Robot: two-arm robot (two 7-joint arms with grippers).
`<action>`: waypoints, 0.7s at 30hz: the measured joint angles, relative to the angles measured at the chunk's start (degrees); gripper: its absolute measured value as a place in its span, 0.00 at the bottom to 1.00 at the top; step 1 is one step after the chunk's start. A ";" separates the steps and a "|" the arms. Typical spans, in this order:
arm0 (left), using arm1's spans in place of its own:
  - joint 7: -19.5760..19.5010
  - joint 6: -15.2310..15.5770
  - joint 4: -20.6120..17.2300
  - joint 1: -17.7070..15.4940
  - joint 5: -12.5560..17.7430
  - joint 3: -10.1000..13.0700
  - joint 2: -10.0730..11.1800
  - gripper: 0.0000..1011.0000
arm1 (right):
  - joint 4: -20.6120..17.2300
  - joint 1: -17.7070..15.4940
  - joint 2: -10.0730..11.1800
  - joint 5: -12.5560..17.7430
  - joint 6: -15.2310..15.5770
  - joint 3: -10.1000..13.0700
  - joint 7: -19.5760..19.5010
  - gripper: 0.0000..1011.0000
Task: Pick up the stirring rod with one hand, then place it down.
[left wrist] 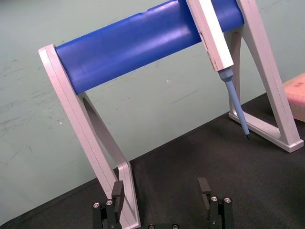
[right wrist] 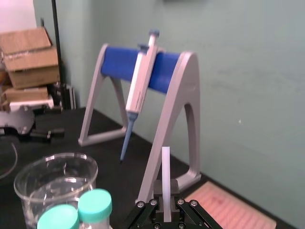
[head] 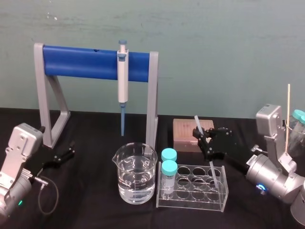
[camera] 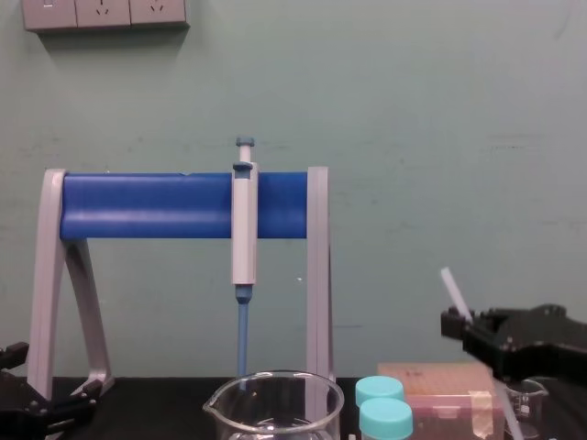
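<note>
The stirring rod (head: pixel 209 160) is a thin translucent white stick, tilted, with its top leaning toward the wall and its lower end down among the holes of the clear tube rack (head: pixel 193 188). My right gripper (head: pixel 201 135) is shut on the rod's upper part, above the rack's right side. In the right wrist view the rod (right wrist: pixel 166 176) stands pinched between the black fingers. In the chest view the rod (camera: pixel 452 289) sticks up out of the right gripper (camera: pixel 459 325). My left gripper (head: pixel 71 150) rests low at the table's left, open with nothing in it (left wrist: pixel 161 191).
A glass beaker (head: pixel 135 179) of water stands front centre, with two teal-capped vials (head: pixel 168 164) in the rack beside it. A pipette (head: pixel 123 78) hangs on the blue-barred stand (head: pixel 81 62) behind. A pink tip box (head: pixel 188 131) lies behind the rack. A thin wooden stick (head: pixel 288 119) rises at far right.
</note>
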 joint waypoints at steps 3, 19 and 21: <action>0.00 0.00 0.00 0.00 0.00 0.00 0.00 0.99 | -0.59 -0.52 -0.46 0.41 -1.45 1.08 0.33 0.07; 0.00 0.00 0.00 0.00 0.00 0.00 0.00 0.99 | -5.25 -2.20 -2.51 -0.03 -11.42 5.64 2.06 0.07; 0.00 0.00 0.00 0.00 0.00 0.00 0.00 0.99 | -5.28 -2.41 -2.76 -0.54 -12.81 6.09 2.04 0.07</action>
